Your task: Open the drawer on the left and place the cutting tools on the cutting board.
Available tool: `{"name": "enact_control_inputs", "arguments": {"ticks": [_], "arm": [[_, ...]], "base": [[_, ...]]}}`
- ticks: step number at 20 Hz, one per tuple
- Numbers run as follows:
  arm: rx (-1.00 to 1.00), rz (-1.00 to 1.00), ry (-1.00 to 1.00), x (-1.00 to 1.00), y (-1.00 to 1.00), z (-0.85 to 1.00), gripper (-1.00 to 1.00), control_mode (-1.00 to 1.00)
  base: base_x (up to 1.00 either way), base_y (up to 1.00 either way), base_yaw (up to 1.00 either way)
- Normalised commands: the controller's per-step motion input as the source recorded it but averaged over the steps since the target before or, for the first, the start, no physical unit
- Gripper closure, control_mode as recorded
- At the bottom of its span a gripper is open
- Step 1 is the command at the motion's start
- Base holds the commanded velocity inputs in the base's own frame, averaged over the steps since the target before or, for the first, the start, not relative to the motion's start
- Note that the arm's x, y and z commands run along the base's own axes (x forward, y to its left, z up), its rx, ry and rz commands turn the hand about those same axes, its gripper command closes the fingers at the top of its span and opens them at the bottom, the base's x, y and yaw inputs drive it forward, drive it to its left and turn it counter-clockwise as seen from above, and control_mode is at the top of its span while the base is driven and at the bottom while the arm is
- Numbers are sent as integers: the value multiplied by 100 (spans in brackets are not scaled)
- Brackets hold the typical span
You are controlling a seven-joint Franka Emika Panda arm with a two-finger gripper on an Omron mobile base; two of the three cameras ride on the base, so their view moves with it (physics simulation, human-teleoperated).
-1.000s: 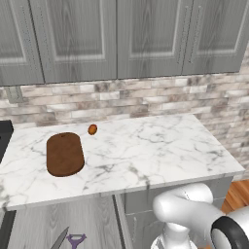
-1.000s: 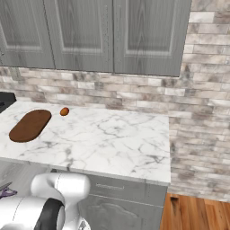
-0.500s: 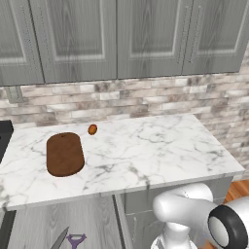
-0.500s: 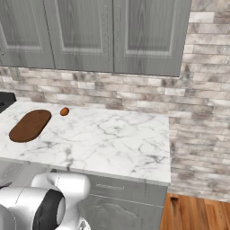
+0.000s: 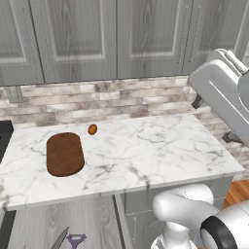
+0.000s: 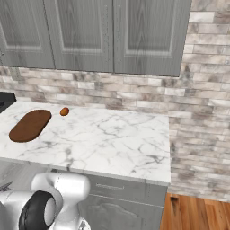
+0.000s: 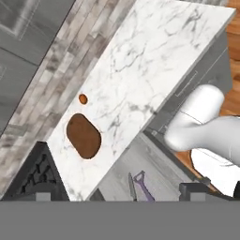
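Drawer (image 7: 123, 180): one knife (image 7: 132, 186), one peeler (image 7: 142, 184)

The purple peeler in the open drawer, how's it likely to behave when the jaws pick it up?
The peeler looks small and thin, so probably light and rigid. It lies flat on the drawer floor close beside the knife, so the jaws may nudge the knife. Its slim handle could pivot if pinched off-centre.

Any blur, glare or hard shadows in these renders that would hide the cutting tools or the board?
Left base view: even flat light, no glare; cutting board crisp, knife and peeler cut by the bottom edge. Right base view: sharp, soft shading under the cabinets. Hand view: tilted, slightly soft; both tools readable in the drawer.
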Motion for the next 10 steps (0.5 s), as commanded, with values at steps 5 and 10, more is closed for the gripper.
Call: {"name": "enact_control_inputs", "arguments": {"ticks": [5,10], "arm": [[-1,25,0,56,21,-57,-100,-100],[-6,35,3,15,7,-38,-100,-100]], "base": [[0,0,0],[0,0,0]]}}
